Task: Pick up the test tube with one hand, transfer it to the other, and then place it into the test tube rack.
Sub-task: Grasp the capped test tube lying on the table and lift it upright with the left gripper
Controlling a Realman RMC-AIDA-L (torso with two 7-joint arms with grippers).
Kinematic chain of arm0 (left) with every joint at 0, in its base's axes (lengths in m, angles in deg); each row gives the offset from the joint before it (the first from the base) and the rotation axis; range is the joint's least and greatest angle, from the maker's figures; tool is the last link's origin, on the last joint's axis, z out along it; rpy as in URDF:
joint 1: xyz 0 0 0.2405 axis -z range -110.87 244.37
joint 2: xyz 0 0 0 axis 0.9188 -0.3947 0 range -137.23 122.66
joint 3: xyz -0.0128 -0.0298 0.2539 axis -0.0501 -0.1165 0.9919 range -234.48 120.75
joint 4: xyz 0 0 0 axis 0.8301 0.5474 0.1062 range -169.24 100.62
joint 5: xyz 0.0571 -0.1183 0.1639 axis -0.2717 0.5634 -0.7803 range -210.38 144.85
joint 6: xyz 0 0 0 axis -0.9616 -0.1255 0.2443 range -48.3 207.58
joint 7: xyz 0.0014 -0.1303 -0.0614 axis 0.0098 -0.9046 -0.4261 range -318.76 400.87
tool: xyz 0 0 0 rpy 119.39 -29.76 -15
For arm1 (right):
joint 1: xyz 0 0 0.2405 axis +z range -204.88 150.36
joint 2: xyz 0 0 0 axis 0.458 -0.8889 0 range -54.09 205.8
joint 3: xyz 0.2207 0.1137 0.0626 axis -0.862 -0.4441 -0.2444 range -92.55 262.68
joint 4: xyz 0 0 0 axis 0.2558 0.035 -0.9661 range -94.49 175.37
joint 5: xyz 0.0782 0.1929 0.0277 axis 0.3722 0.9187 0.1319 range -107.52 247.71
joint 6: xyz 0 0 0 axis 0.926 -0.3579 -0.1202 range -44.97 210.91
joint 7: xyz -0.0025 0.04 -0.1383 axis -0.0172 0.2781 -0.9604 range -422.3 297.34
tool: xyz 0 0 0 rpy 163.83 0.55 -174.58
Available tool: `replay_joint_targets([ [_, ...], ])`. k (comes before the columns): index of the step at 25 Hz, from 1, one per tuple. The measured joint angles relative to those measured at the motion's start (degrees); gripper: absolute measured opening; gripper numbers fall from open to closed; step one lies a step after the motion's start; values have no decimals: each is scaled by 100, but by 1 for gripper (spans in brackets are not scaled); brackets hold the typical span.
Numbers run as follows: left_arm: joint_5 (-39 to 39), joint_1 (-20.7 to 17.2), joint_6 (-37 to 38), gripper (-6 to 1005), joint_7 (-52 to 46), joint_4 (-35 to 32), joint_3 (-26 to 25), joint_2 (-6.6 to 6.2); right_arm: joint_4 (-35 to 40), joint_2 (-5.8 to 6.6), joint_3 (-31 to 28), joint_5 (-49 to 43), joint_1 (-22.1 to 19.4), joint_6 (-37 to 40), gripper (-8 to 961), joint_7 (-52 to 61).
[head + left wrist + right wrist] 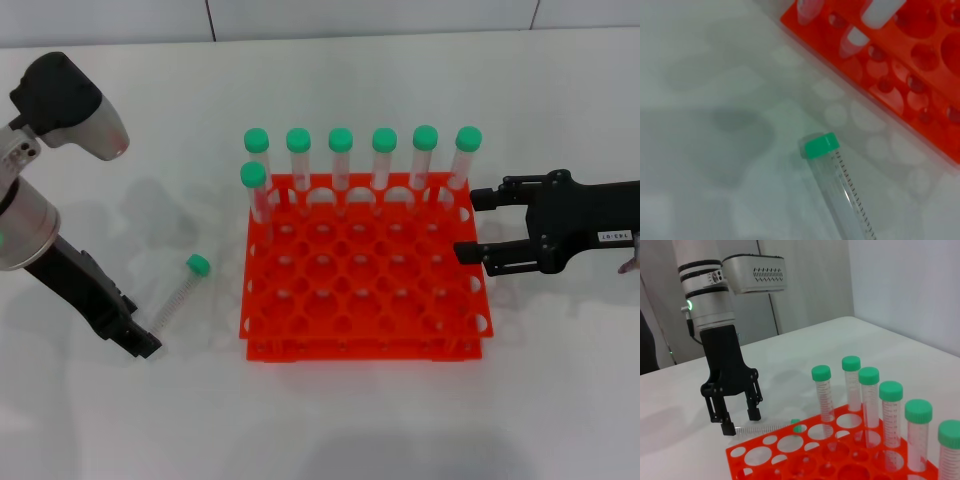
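**Loose tube flat on desk, left claw poised over it**

Test tube (pixel 181 292) lying on the white desk (pixel 330 420) just left of the test tube rack (pixel 365 285), green cap toward the rack, clear tip beneath the left claw (pixel 741 420). Left claw partly open and closing, fingers spread either side of the tube's end; actual contact hard to make out. Rack holding seven other green-capped tubes (pixel 384 165) upright: six along the far row, one in the next row at the left corner. Right claw (pixel 478 225) spread wide, empty, by the rack's right edge.
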Motion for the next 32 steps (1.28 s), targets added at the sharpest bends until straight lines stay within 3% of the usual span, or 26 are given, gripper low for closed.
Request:
replay_joint_targets([
  [32, -32, 121, -135, 403, 7, 201, 1, 10, 34, -6, 0, 10, 0, -5, 755, -23],
])
